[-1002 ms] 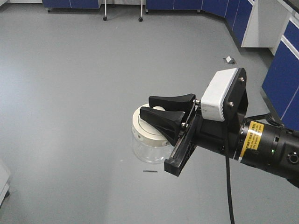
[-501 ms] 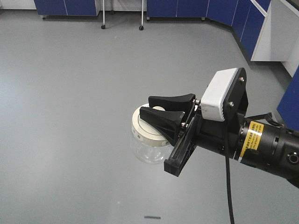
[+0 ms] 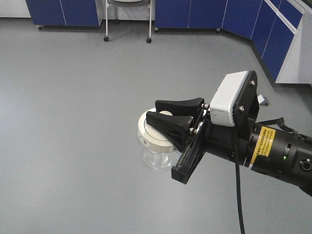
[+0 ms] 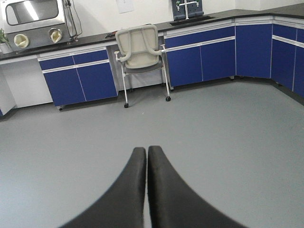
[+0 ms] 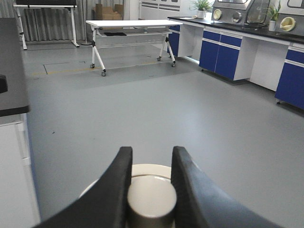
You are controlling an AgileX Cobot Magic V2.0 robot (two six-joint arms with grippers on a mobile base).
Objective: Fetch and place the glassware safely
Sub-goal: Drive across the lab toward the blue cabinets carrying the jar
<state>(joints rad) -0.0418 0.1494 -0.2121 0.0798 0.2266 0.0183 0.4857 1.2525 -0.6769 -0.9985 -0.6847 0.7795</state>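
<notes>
The glassware (image 3: 152, 146) is a squat clear jar with a cream-white lid (image 3: 148, 135). It hangs in the air above the grey floor, carried by my right gripper (image 3: 157, 111), which is shut on the lid's central knob (image 5: 152, 198). In the right wrist view the two black fingers (image 5: 118, 183) press the knob from both sides. My left gripper (image 4: 146, 151) shows only in the left wrist view, shut with nothing between its fingers, pointing over bare floor.
Blue lab cabinets (image 3: 190, 12) line the far wall and the right side (image 3: 278, 36). A wheeled chair (image 4: 140, 52) stands by the counter. A white folding table (image 5: 133, 33) is far off. A dark counter (image 5: 12, 71) is close on the left.
The whole view has shifted: the floor and cabinets slid downward in the front view as the base rolled forward. The right gripper's hold on the jar is unchanged.
</notes>
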